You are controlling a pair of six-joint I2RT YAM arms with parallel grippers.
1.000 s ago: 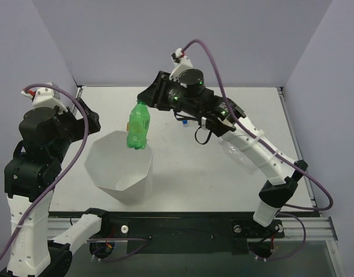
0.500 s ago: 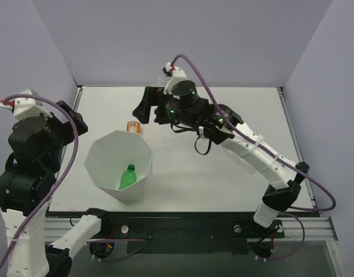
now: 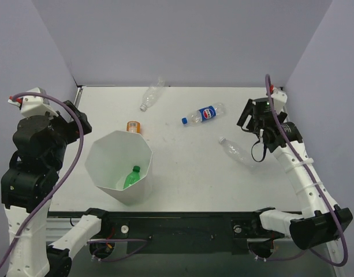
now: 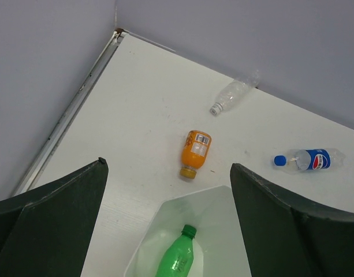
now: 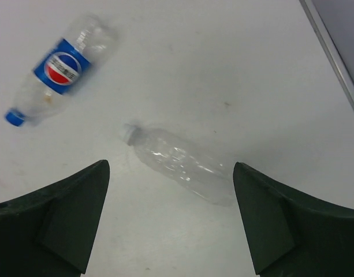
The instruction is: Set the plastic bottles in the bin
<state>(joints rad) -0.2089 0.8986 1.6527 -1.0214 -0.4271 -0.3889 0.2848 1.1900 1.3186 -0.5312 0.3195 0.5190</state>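
Observation:
The white bin stands at the front left, and a green bottle lies inside it. Just behind the bin an orange bottle lies on its side. A clear bottle rests by the back wall. A blue-label bottle is right of centre, and another clear bottle lies right of that. My right gripper hovers open above this clear bottle, holding nothing. My left gripper is open, high up at the table's left edge, left of the bin.
The table has a metal rail along its left edge and another on the right. Purple walls close in the back and both sides. The arm bases sit along the near edge.
The right gripper opened over the bin and the green bottle dropped inside. The right arm then swung back to the right side of the table. The left arm shifted only slightly.

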